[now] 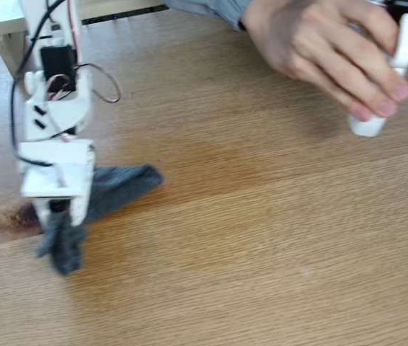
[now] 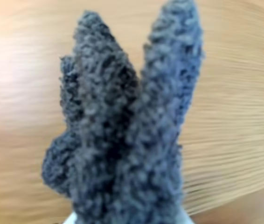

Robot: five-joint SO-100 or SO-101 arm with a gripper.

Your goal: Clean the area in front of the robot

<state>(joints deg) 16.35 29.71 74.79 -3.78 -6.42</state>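
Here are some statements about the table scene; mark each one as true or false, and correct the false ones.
1. The gripper holds a grey cloth. True.
2. A person's hand grips a white bottle at the upper right of the fixed view. True.
3. The cloth is bright red. False: it is grey in both views.
4. The tabletop is made of glass. False: it is light-brown wood with visible grain.
5. The hand is touching the cloth. False: hand and cloth are far apart, on opposite sides of the fixed view.
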